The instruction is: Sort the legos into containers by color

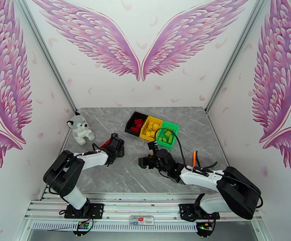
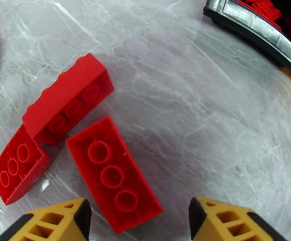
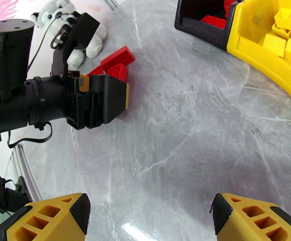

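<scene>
The grey marble table [image 1: 121, 177] bears everything. The left arm [image 1: 71, 169] reaches to 9 o'clock of the table's middle. Its gripper [image 2: 139, 217] has its jaws spread wide and holds nothing. The right arm [image 1: 209, 179] reaches in from 4 o'clock. Its gripper [image 3: 149, 217] is near the middle, with its jaws also apart and empty.

At 1 o'clock three bins stand joined in a row: black [image 1: 129, 124], yellow [image 3: 265, 57] and green [image 1: 176, 133]. Each holds bricks: red in the black, yellow in the yellow, green in the green. A plush [image 1: 80, 130] sits at 10 o'clock and pliers [image 1: 194, 158] lie at 3 o'clock.

Three red bricks [image 2: 113, 173] lie loose together on the table by the left gripper. In the left wrist view the nearest one lies studs down, its end between the fingers.
</scene>
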### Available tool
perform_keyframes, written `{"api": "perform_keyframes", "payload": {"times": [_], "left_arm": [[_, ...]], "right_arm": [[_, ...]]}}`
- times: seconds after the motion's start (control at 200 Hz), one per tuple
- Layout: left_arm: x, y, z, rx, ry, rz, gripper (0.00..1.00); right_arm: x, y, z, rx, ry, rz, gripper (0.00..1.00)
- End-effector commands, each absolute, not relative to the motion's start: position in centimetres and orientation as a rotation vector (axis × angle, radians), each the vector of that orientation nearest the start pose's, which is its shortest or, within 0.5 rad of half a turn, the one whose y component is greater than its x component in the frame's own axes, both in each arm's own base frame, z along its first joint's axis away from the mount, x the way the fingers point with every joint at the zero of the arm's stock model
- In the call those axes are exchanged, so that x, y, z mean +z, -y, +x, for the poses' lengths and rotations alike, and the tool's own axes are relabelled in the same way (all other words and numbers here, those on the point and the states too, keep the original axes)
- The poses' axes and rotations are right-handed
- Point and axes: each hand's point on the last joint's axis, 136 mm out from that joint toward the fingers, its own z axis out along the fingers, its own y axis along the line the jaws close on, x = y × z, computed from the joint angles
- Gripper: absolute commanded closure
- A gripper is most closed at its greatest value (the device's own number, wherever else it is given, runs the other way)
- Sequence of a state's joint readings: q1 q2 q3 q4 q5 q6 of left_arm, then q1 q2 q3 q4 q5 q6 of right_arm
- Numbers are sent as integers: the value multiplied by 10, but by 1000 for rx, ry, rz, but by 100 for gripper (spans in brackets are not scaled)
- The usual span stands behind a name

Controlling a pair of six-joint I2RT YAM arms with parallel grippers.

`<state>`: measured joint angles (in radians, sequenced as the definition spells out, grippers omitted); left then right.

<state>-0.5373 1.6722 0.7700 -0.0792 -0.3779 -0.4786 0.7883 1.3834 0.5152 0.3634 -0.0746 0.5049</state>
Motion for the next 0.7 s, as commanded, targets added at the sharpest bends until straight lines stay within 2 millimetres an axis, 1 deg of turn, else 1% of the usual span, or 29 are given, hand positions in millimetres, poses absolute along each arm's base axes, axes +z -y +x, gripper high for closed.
{"api": "perform_keyframes", "payload": {"times": [0.0, 0.12, 0.235, 0.32, 0.5, 0.61, 0.695], "left_arm": [[23, 139, 368, 83, -2456, -75, 31], [17, 139, 380, 100, -2469, -69, 37], [18, 139, 389, 120, -2463, -70, 44], [20, 139, 392, 129, -2458, -66, 49], [32, 140, 398, 140, -2435, -53, 64], [40, 142, 397, 130, -2422, -41, 70], [47, 147, 393, 101, -2411, -25, 73]], "right_arm": [[105, -283, 263, 832, -2161, -347, 14], [105, -282, 264, 823, -2161, -347, 14], [105, -282, 264, 817, -2162, -347, 14], [105, -282, 264, 816, -2161, -348, 14], [104, -281, 264, 811, -2164, -345, 14], [104, -278, 265, 797, -2161, -339, 14], [106, -273, 265, 775, -2155, -330, 14]]}}
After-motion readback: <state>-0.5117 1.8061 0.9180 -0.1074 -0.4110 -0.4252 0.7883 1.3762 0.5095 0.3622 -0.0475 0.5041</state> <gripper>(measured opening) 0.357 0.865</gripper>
